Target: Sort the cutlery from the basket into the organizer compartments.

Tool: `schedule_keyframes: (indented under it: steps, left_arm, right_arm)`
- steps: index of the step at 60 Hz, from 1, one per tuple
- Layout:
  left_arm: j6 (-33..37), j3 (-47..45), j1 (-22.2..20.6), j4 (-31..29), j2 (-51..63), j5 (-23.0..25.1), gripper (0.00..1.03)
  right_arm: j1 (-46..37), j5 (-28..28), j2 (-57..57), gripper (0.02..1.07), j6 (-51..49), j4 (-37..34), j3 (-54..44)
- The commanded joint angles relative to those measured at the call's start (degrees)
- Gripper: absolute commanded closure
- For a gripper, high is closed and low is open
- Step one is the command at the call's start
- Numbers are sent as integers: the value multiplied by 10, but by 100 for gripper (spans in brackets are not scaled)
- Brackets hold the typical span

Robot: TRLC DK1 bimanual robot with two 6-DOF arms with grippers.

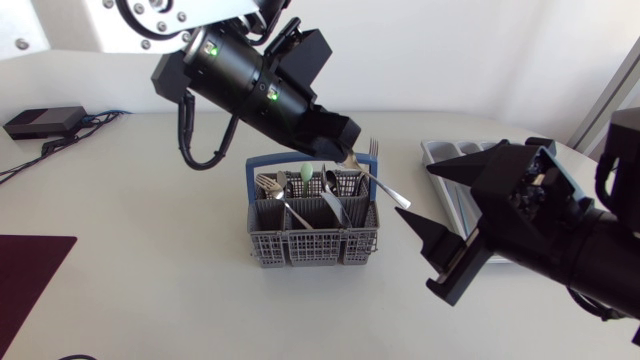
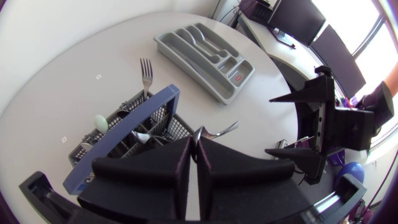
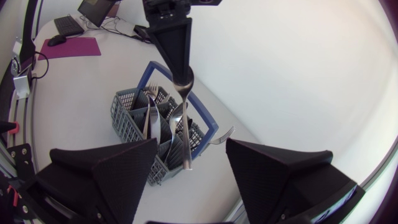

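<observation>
Right gripper (image 1: 414, 190) sits nearest, fingers spread wide with nothing in them. To the left of it is the grey cutlery basket (image 1: 300, 246), still loaded. Just above it, the left gripper (image 1: 346, 138) pinches a spoon (image 3: 185, 124) hanging over the basket. The organizer (image 2: 205, 53) is further back.

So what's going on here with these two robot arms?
The left gripper is shut on one piece of cutlery and holds it just above the grey basket, which has more cutlery standing in it. The right gripper hangs open beside the basket. The organizer tray lies behind it on the table.
</observation>
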Motion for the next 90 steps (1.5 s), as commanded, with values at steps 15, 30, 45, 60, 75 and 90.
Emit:
schedule_keyframes:
  steps: [15, 30, 45, 60, 75, 90]
  left_arm:
    - [-18, 46, -8, -21, 38, 32, 100]
    - [-15, 51, -16, -26, 41, 33, 100]
    - [-12, 47, -18, -29, 40, 33, 100]
    - [-12, 44, -20, -29, 39, 33, 100]
    - [-14, 45, -19, -28, 39, 33, 97]
    - [-12, 40, -21, -28, 35, 33, 95]
  right_arm:
    - [8, 27, 66, 52, -40, 77, -22]
    - [9, 34, 119, 63, -45, 112, -12]
    - [8, 37, 140, 80, -48, 117, 2]
    - [9, 37, 148, 88, -48, 113, 8]
    - [9, 35, 152, 92, -51, 104, 9]
    - [9, 26, 156, 98, -51, 91, 10]
